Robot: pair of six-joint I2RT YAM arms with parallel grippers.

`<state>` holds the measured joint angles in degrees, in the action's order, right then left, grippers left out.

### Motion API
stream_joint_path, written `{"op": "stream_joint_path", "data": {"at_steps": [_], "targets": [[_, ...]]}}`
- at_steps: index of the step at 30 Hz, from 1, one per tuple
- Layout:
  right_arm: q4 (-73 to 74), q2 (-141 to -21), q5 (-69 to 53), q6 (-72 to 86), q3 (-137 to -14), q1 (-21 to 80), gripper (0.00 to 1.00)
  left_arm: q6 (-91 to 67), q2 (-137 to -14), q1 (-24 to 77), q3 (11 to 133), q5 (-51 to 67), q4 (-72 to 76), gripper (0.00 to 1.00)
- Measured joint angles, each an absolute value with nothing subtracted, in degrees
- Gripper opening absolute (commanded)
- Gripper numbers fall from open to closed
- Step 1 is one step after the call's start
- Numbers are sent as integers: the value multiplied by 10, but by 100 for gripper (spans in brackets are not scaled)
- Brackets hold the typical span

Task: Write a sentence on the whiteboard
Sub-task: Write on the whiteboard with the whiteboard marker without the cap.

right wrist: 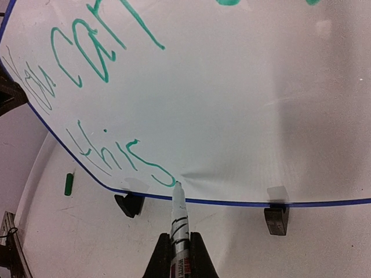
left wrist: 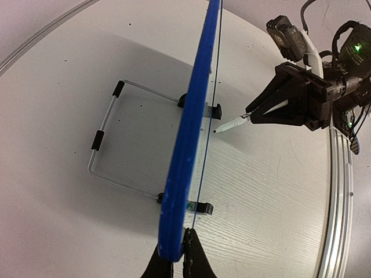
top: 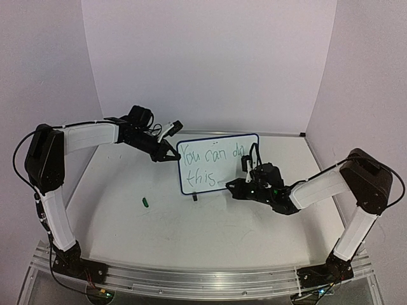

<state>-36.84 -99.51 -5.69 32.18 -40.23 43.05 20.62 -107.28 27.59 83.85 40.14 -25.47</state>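
Top external view: the whiteboard (top: 219,166) stands upright near the middle of the table (top: 191,241), written face toward the arm bases. The sentence (top: 210,154) runs across that face in green, in two lines. The left gripper (top: 170,154) meets the board's left edge. The right gripper (top: 236,184) sits in front of the board's lower right area. A green cap (top: 145,203) lies on the table to the lower left of the board, well apart from it. Left wrist view: the board appears edge-on as a blue frame, and the left fingers are clamped on that frame. Black clip feet (left wrist: 201,207) grip the board's lower edge, and a wire stand (left wrist: 101,142) extends behind the board. On the written side, the right gripper grasps a marker (left wrist: 232,123) with its tip just beside the board face; contact cannot be confirmed here. Right wrist view: the fingers are closed on the marker barrel. The tip touches the board at the end of the lower line, just above the bottom frame edge, between the two clip feet.
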Motion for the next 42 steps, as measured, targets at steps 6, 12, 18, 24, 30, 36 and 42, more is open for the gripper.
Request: {"op": "stream_joint_path", "data": {"at_steps": [6, 12, 18, 24, 30, 36, 42], "targets": [[-365, -1012, -52, 322, -403, 430, 0, 206, -1073, 276, 839, 401, -255, 0], [-364, -1019, -46, 321, -408, 430, 0, 206, -1073, 276, 839, 401, -255, 0], [-364, -1025, -44, 321, -412, 431, 0, 206, -1073, 276, 839, 402, -255, 0], [-364, -1025, -43, 320, -413, 431, 0, 206, -1073, 276, 839, 402, -255, 0], [-363, -1023, -47, 314, -412, 430, 0, 206, -1073, 276, 839, 401, -255, 0], [-357, -952, -44, 299, -391, 430, 0, 206, -1073, 276, 839, 401, -255, 0], [-348, -878, -32, 283, -389, 430, 0, 204, -1073, 276, 839, 401, -255, 12]]}}
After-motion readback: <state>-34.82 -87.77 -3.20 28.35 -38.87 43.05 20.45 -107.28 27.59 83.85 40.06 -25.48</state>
